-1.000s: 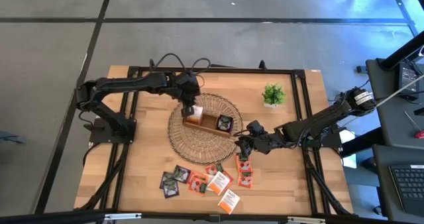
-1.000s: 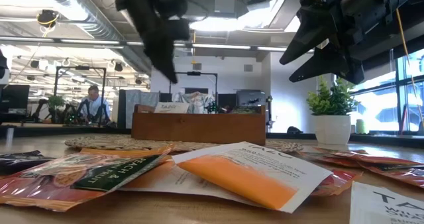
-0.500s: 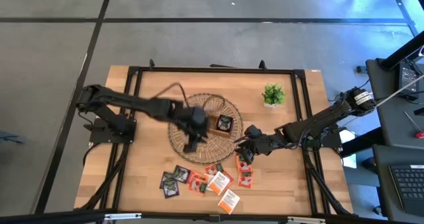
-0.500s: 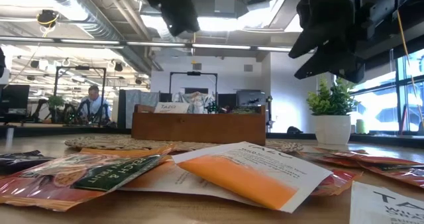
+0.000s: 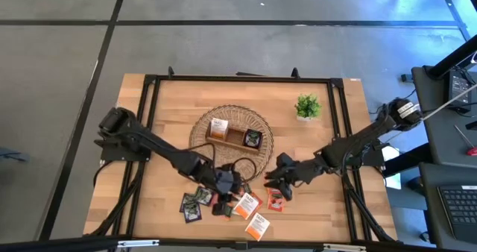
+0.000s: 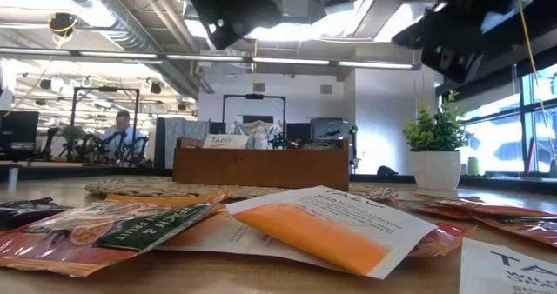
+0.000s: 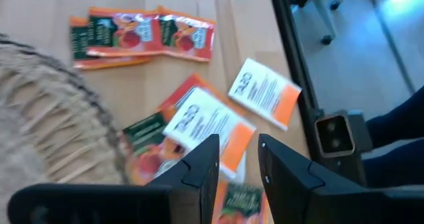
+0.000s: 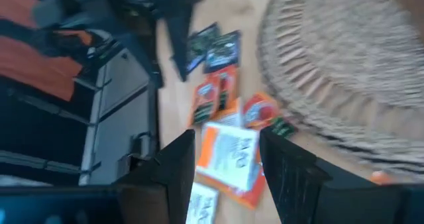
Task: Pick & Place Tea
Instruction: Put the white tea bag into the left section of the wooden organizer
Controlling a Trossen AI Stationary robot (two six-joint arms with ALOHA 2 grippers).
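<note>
1. Tea sachets (image 5: 237, 202) are lying scattered on the wooden surface (image 5: 164, 140), directly under and around the left pincer (image 5: 226, 185), which is hanging well above them with its fingers (image 7: 199, 174) standing narrowly apart and holding nothing.
2. Just beyond the left pincer's tips, a white-and-orange sachet (image 7: 207, 126) is overlapping red ones, and another white-and-orange sachet (image 7: 264, 92) is lying a little farther out, near the surface's dark frame.
3. The right pincer (image 5: 274, 179) is hovering beside the left one, over the red sachets (image 5: 276, 198), with its fingers (image 8: 175, 174) parted and empty.
4. Past both pincers, a woven mat (image 5: 200, 136) is carrying a brown wooden tray (image 5: 235, 136), where one sachet is sitting in an end compartment and a dark one in the opposite end.
5. Farther off, a small green potted plant (image 5: 307, 106) is standing near the surface's far edge.
6. Behind the surface, a person (image 6: 119, 136) is sitting in the office.
</note>
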